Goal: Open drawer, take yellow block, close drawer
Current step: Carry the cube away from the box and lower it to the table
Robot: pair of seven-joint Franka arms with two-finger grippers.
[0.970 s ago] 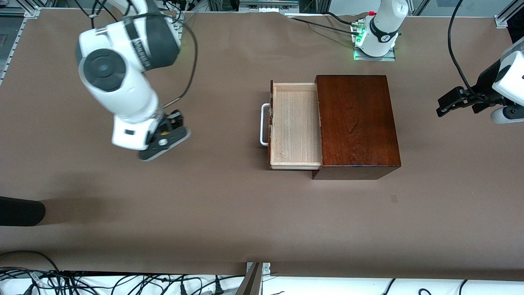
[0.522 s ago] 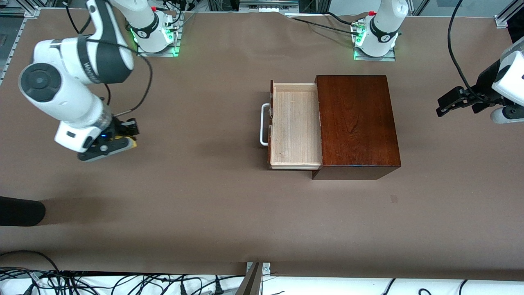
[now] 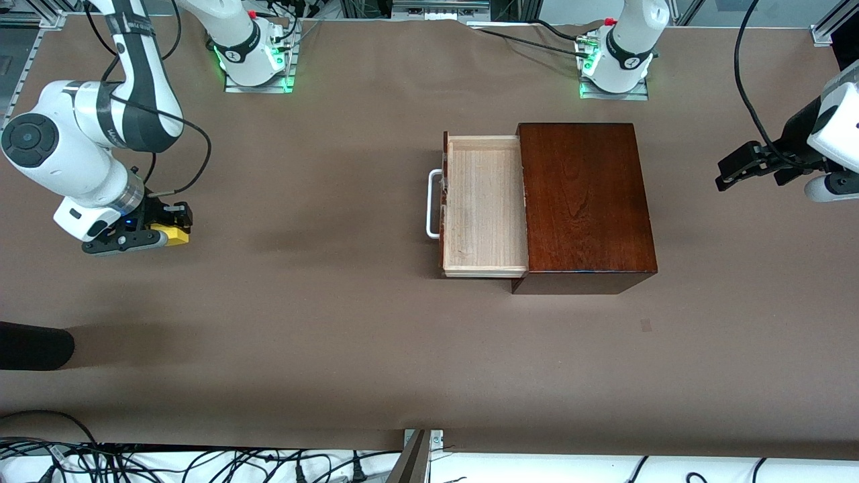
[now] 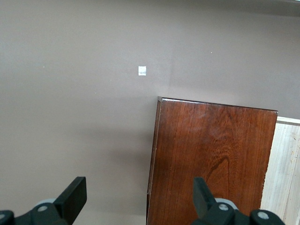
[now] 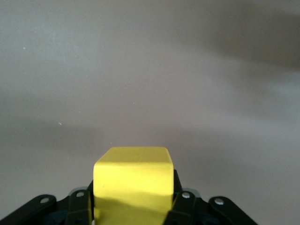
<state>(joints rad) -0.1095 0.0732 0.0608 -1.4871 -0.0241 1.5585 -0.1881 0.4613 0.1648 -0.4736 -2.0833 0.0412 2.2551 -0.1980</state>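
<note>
The drawer (image 3: pixel 484 204) stands pulled out of the glossy mahogany box (image 3: pixel 584 201), its pale wood tray empty and its white handle (image 3: pixel 433 203) toward the right arm's end. My right gripper (image 3: pixel 168 227) is shut on the yellow block (image 3: pixel 170 233) over bare table at the right arm's end, well away from the drawer. The block fills the jaws in the right wrist view (image 5: pixel 133 180). My left gripper (image 3: pixel 728 176) is open and empty, waiting in the air past the box at the left arm's end; the box top (image 4: pixel 211 159) shows in its wrist view.
The brown table covering (image 3: pixel 335 322) is bare around the box. A dark object (image 3: pixel 33 345) lies at the table's edge near the front camera at the right arm's end. A small pale mark (image 4: pixel 142 71) is on the covering near the box.
My right arm has swung away from the drawer toward the right arm's end of the table, carrying the yellow block. The drawer, the box and the left arm have not moved.
</note>
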